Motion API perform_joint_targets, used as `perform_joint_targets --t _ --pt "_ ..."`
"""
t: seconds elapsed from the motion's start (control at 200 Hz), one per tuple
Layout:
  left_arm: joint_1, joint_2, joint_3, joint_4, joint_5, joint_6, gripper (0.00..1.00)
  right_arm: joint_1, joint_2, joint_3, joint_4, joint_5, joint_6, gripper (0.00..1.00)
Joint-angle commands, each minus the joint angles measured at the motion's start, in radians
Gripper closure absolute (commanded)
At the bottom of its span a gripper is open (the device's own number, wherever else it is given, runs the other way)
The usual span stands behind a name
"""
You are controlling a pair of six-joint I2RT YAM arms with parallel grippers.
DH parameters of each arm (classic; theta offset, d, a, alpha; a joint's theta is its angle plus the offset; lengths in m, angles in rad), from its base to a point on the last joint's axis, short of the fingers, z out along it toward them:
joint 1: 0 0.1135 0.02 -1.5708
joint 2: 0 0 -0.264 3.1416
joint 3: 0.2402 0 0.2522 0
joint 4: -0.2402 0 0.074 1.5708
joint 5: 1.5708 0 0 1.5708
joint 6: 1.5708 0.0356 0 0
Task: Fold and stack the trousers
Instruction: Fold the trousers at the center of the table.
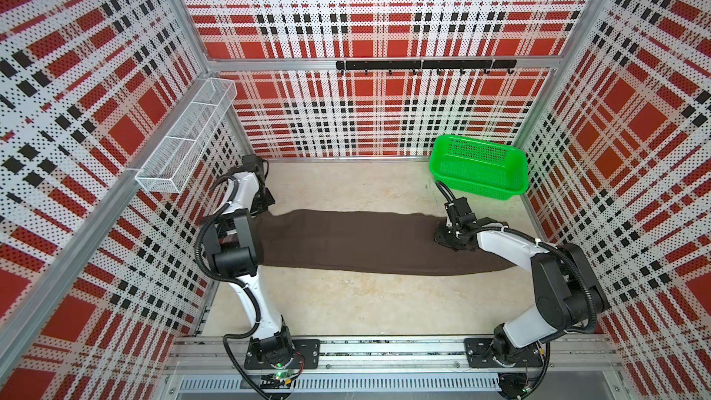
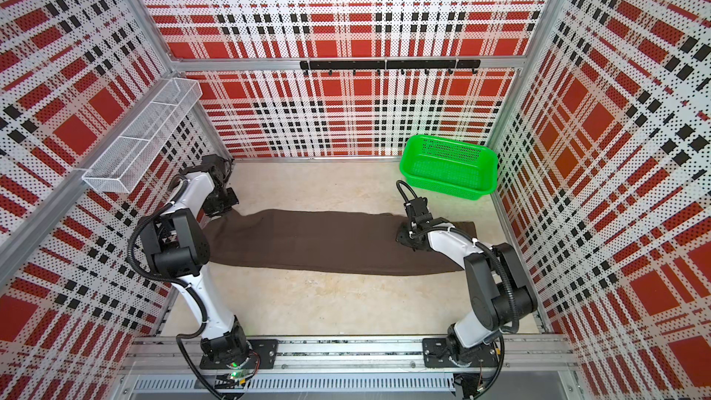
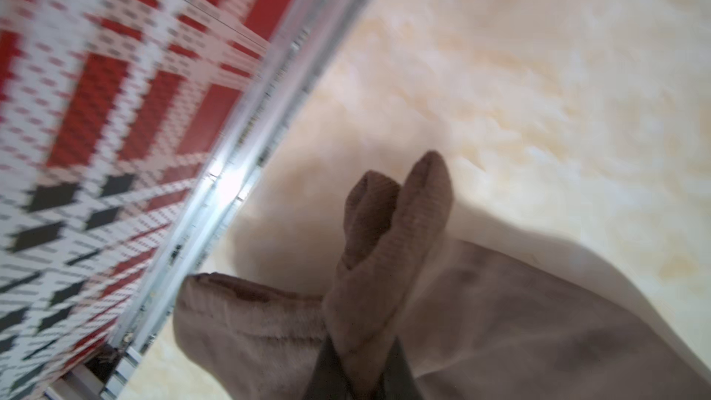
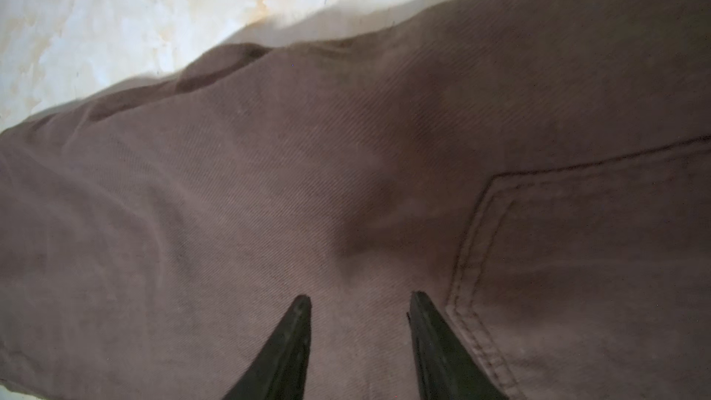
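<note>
Looking down in both top views, we see the plain dark brown soft-fabric trousers (image 1: 365, 242) (image 2: 327, 242) flat across the mottled beige floor (image 1: 346, 302), open floor either side, a green perforated plastic basket (image 1: 481, 186) at the far right corner. By the left wrist view, our left gripper (image 3: 363, 357) pinches a bunched trouser end near the wall's metal rail (image 3: 250, 140); by the right wrist view, our right gripper (image 4: 358, 300) stands spread beside a stitched pocket edge (image 4: 467, 240).

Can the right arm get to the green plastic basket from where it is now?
Probably yes. The green plastic mesh basket stands just beyond the right gripper, with a strip of the trousers and a little bare beige floor between them. The gripper hangs open over the dark brown fabric trousers, holding nothing.
</note>
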Motion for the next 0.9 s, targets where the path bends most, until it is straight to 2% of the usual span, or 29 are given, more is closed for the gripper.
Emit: perform_joint_targets --t 0.0,0.195,0.346,0.611,0.641,0.897 --pt "-0.078 -0.08 -0.041 -0.008 0.099 -0.012 1.0 -0.008 0.017 0.034 -0.009 0.015 -0.01 0.54" --pt "-0.188 -0.151 -0.127 -0.01 0.252 -0.102 1.0 -0.01 0.023 0.043 -0.008 0.018 -0.005 0.54" --pt "-0.301 -0.222 -0.174 0.042 0.294 -0.187 1.0 -0.011 0.028 0.046 -0.001 0.012 -0.002 0.54" --pt "-0.442 -0.316 -0.16 0.155 0.262 -0.371 1.0 -0.011 0.027 0.052 -0.003 0.006 -0.008 0.54" --pt "-0.486 -0.321 -0.158 0.166 0.261 -0.388 1.0 -0.01 0.026 0.052 -0.003 0.007 -0.008 0.54" --pt "-0.636 -0.287 -0.173 0.241 0.28 -0.49 1.0 -0.015 0.004 0.044 -0.003 0.006 -0.004 0.54"
